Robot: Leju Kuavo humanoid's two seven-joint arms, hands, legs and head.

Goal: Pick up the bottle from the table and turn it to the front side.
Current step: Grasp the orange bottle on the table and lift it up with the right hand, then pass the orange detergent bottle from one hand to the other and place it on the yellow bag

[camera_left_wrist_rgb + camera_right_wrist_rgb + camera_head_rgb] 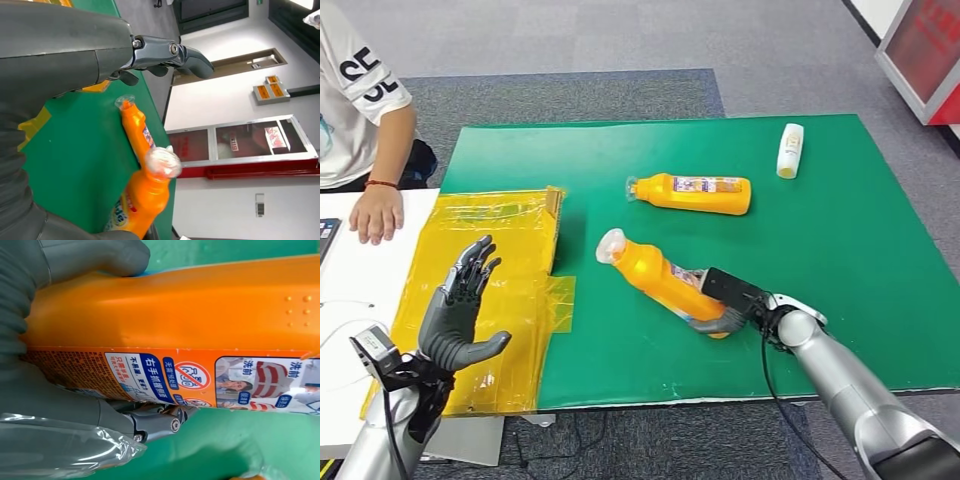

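Bottles: two orange [663,278] [693,193], one white [790,150]; right robot hand [724,305] grips nearer; left robot hand [460,310] spread.

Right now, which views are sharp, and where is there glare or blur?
Head view: evenly lit and sharp; mild sheen on the yellow plastic sheet. Left wrist view: the held bottle's clear cap is soft and bright. Right wrist view: the label on the held bottle reads clearly; the right hand looks soft.
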